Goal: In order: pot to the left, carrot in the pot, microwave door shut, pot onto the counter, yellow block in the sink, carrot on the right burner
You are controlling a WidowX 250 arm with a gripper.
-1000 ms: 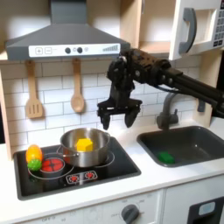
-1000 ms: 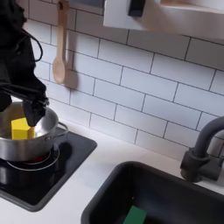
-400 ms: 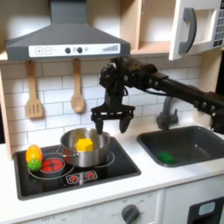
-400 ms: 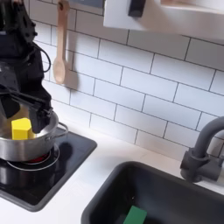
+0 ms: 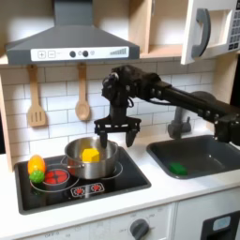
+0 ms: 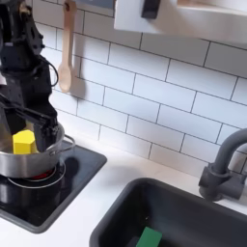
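The end effector hangs with its fingers spread, pointing down, above the rear rim of the pot; nothing is held between the fingers. In the second exterior view the end effector stands just over the pot, close to its rim. The block lies inside the pot, below the end effector and toward the first exterior view's left; in the second exterior view the block sits beside the fingers, to that view's left. The pot rests on the black cooktop. The carrot lies on the cooktop's far burner, well to the first exterior view's left of the end effector, apart from the pot. The sink, with a small green piece in it, lies well to the first exterior view's right of the end effector; its faucet stands behind it. The microwave door is above and to the first exterior view's right, swung partly outward. The counter runs along the front, below the end effector.
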